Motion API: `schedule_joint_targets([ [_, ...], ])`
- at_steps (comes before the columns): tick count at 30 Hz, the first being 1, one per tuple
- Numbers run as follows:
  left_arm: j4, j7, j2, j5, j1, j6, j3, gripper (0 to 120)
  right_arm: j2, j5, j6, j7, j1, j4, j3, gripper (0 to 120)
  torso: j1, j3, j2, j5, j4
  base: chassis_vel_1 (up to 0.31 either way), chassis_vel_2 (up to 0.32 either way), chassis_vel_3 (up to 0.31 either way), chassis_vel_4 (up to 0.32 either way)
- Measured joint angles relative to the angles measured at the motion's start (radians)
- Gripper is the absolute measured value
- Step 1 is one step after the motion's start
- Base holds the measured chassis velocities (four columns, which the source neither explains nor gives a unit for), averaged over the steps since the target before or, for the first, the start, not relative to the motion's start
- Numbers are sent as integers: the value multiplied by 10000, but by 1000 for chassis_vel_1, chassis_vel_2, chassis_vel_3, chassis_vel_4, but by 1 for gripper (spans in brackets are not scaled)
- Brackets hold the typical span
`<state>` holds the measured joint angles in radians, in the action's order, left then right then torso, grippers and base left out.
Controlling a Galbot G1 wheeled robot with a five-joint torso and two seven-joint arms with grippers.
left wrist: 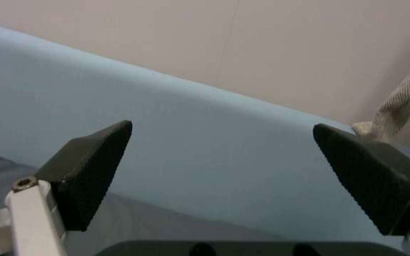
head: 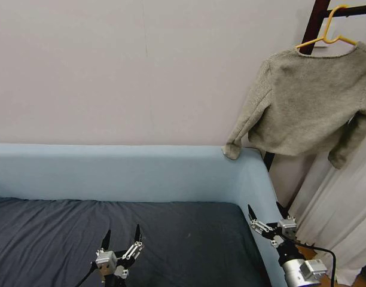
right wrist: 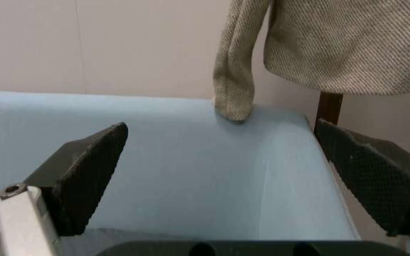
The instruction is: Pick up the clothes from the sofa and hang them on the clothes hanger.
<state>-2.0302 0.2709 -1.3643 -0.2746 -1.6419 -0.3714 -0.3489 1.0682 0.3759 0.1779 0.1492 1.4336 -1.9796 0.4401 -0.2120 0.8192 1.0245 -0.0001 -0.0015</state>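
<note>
The sweater (head: 308,101) is oatmeal-grey in a fine ribbed knit, on a yellow hanger (head: 311,41). The sofa (head: 141,173) is pale blue, its seat cover (head: 81,233) dark charcoal; the wall (head: 111,60) off-white.

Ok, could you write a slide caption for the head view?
Grey sweater hangs on the yellow hanger at the blue sofa end; left tool and right tool hover open below.
</note>
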Motion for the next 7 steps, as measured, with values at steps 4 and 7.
schedule_joint_targets([
  [4,0,0,2,-3,2,2,0,100,-2,6,-6,1,-6,0,-2,100,0,0,0,0,0,0,0,0,0],
  [7,0,0,5,-6,4,4,0,100,-5,10,-10,3,-10,0,-5,100,0,0,1,0,0,0,0,0,0],
])
